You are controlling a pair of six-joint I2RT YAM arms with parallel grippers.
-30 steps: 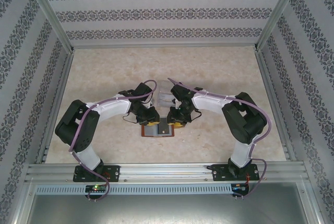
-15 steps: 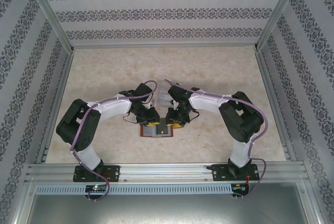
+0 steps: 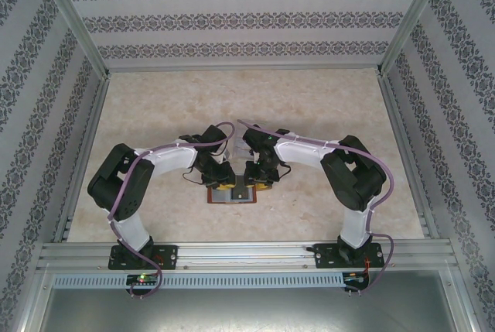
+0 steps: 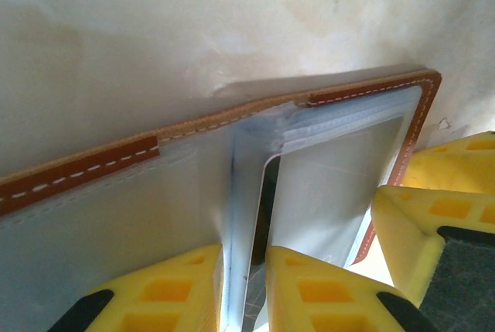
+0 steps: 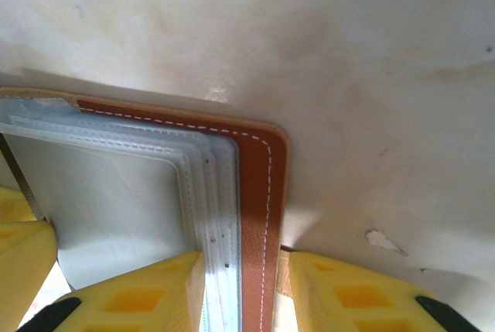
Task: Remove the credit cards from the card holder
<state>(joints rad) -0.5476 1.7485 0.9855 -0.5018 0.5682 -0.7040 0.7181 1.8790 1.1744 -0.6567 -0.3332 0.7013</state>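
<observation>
The card holder [image 3: 234, 193] lies open on the table [image 3: 309, 100], between the two arms. The left gripper [image 4: 244, 258] stands narrow and has its fingers still apart around a clear inner leaf [image 4: 240, 193] at the fold. The right gripper [image 5: 247, 266] is half open astride the brown right border [image 5: 255, 193]; if it really clamps, I cannot tell. The credit cards seem to be inside the pockets, not yet out. My worry: the leaf is thin and slippery, so a pull can lift the whole holder instead of a card. If the right side is not held down, the holder can slide or fold shut
</observation>
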